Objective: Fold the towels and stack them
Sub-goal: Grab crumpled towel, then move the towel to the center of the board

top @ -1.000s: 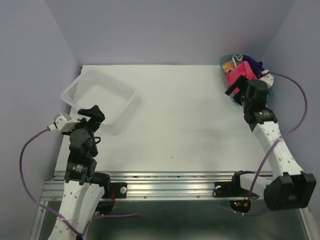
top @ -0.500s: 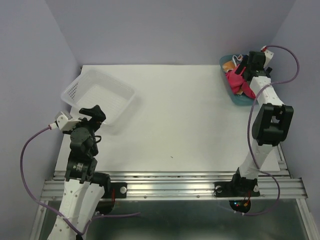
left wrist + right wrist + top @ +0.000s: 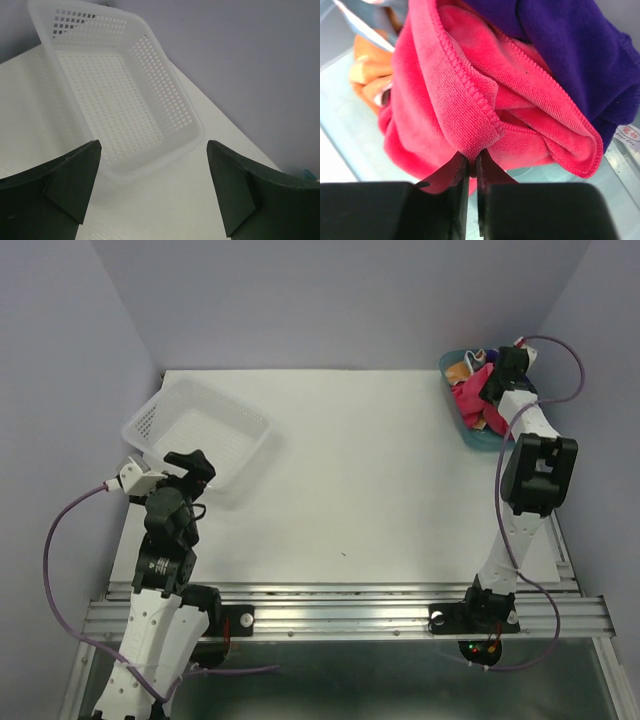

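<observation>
the right arm (image 3: 527,430) reaches to the far right corner of the desk (image 3: 370,470), where the teal tray (image 3: 474,436) sits with all three towels bunched inside it. in the right wrist view the right jaws are clenched on a stitched fold of the pink-red towel (image 3: 470,100), the two dark fingers (image 3: 457,200) pressed almost together with the cloth pinched between their tips. the dark purple-blue towel (image 3: 570,45) lies against the upper right of the pink-red one, touching it, and the orange towel (image 3: 370,75) is crumpled at its left, partly tucked under it. pale tray floor shows below and left of the heap. none of the towels is folded or laid out on the desk. on the other side, the left arm (image 3: 168,515) is raised near the desk's left edge with the left jaws released, spread wide and holding nothing; they frame the white perforated basket (image 3: 125,100), which rests on the desk just beyond them.
</observation>
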`<state>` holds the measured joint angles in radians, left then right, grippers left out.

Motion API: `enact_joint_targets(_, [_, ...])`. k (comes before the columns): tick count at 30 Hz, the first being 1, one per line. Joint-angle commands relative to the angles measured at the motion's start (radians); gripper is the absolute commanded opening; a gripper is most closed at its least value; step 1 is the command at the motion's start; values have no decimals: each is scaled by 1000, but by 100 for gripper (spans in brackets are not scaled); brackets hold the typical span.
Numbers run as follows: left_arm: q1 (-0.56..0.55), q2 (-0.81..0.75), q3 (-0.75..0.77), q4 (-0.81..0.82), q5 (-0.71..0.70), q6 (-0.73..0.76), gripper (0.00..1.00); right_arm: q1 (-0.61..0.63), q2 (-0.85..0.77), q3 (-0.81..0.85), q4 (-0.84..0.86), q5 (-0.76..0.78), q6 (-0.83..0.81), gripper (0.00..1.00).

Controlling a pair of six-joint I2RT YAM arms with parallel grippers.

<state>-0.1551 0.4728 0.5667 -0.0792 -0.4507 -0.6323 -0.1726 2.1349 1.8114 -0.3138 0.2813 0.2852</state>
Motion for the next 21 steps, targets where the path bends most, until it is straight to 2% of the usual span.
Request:
enact_joint_targets(1, [0,29,48,32,13,29,99,-4,-159,-18,105,-42,-37,7])
enact_joint_targets(2, [0,44,55,32,24,31,99,-4,-188,-43,110,-47,-46,1])
enact_joint_targets(9, [0,115,94,39,133,48,99,4,-540,-138,146,-168,-26,1])
enact_joint_targets(14, [0,158,111,67,271,71,99,83,-691,-106,140,-322,-7,1])
enact_joint_targets(17, [0,168,119,75,326,68,99,224,-727,-31,104,-413,-3,1])
enact_joint_targets(19, [0,168,121,75,346,66,99,272,-719,26,81,-491,2,1])
enact_joint_targets(20, [0,162,121,73,363,65,99,306,-705,82,67,-643,21,1])
enact_joint_targets(21, [0,159,119,73,369,65,99,320,-696,103,68,-645,32,1])
